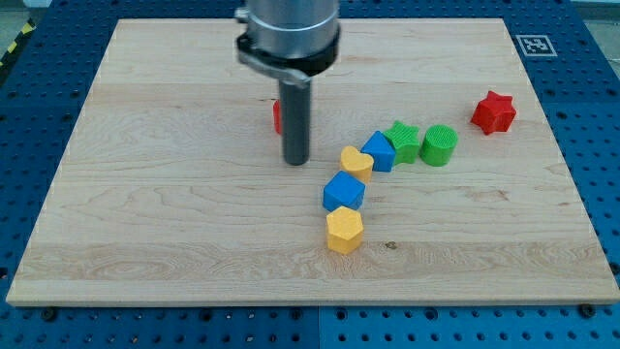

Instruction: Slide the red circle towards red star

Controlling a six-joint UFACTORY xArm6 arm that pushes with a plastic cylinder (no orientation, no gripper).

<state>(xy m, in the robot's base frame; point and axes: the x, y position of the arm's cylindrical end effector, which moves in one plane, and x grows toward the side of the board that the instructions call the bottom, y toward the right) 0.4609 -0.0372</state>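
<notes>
The red circle (277, 116) is mostly hidden behind my rod; only a red sliver shows at the rod's left side, left of the board's middle. The red star (494, 111) lies at the view's right, far from it. My tip (296, 161) rests on the board just below and right of the red circle, left of the yellow heart (356, 161).
A row of blocks runs between circle and star: yellow heart, blue block (380, 151), green star (403, 141), green circle (439, 144). Below them lie a blue block (344, 191) and a yellow hexagon (344, 230). A marker tag (534, 45) sits at the board's top right.
</notes>
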